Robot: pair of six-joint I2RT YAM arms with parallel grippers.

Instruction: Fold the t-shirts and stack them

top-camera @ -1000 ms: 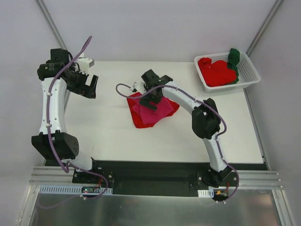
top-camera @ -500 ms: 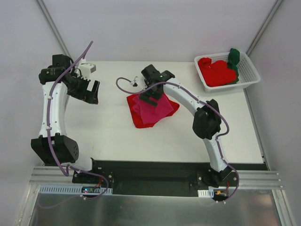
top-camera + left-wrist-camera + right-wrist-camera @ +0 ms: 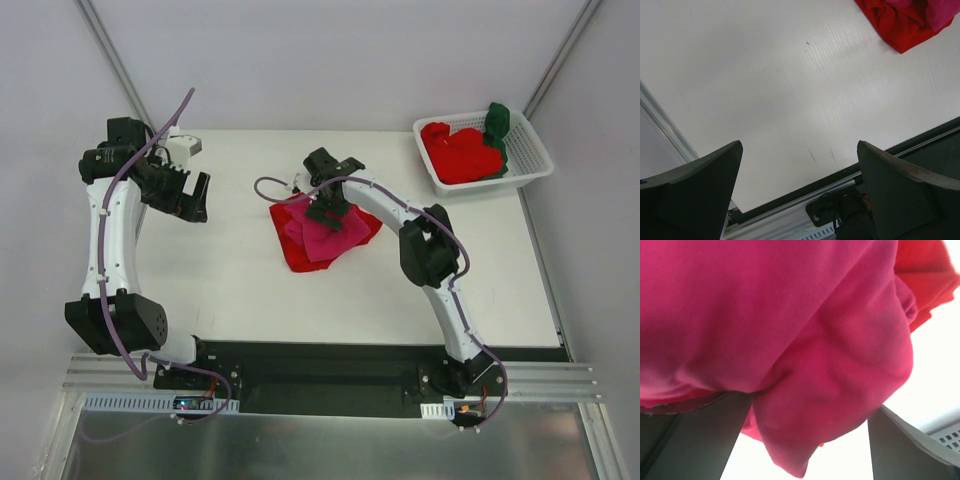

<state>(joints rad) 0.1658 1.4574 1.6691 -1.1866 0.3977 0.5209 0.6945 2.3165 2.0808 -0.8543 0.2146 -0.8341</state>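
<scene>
From above, the pink shirt (image 3: pixel 325 238) lies on a red shirt (image 3: pixel 292 255) in the middle of the white table (image 3: pixel 230 290), a bit nearer the far edge. The pile sits crooked, with one red corner pointing at the near edge. A white basket (image 3: pixel 500 181) stands at the far right corner. It holds red shirts (image 3: pixel 460 155) and a green shirt (image 3: pixel 498 125) that pokes over its far wall. The left claw (image 3: pixel 190 195) hangs over the far left part of the table, spread wide and holding nothing. The right claw (image 3: pixel 330 215) is at the far side of the pink shirt.

The left wrist view shows both dark fingers (image 3: pixel 695 185) far apart over bare table, and a corner of the pile far off.

In the right wrist view, pink cloth fills over half the picture. The fingers (image 3: pixel 910 445) stand wide apart with a pink fold bulging between them, not pinched.
</scene>
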